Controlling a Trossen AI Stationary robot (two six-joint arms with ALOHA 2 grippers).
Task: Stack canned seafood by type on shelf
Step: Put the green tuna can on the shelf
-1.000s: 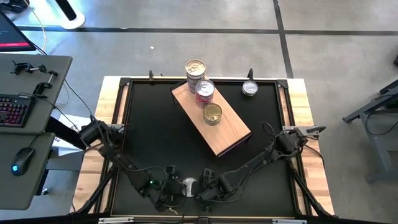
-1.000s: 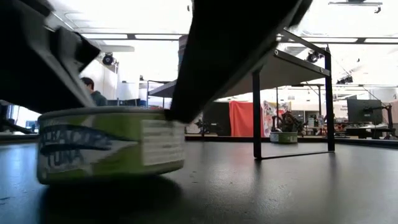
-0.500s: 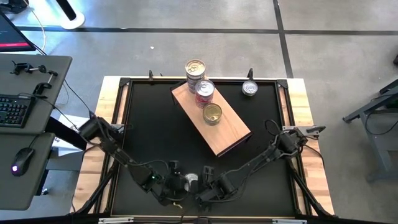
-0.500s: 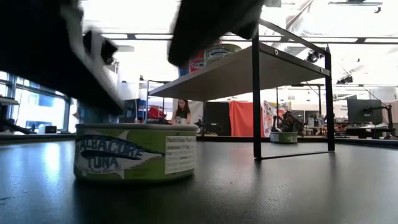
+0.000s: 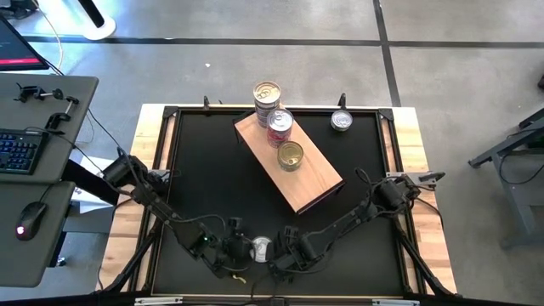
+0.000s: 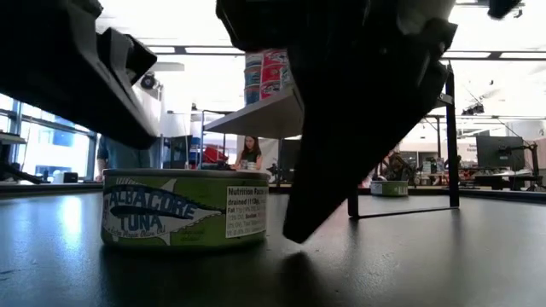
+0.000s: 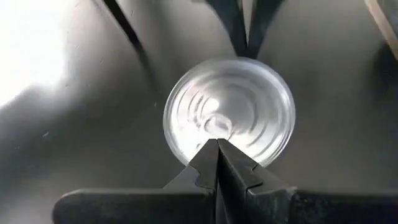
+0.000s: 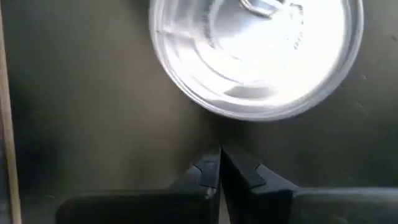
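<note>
Both claws pinched closed, holding nothing: left claw and right claw flank the green-labelled round tuna tin at the black counter's near edge. Light-brown wooden shelf carries three stacks; another silver tin waits far right.

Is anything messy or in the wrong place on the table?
Nothing is spilled or broken. Two cans are off the shelf though: a tuna can sits flat on the black table between the left gripper and right gripper, both shut, and another lone can sits near the far edge. The other cans are stacked on the shelf.
</note>
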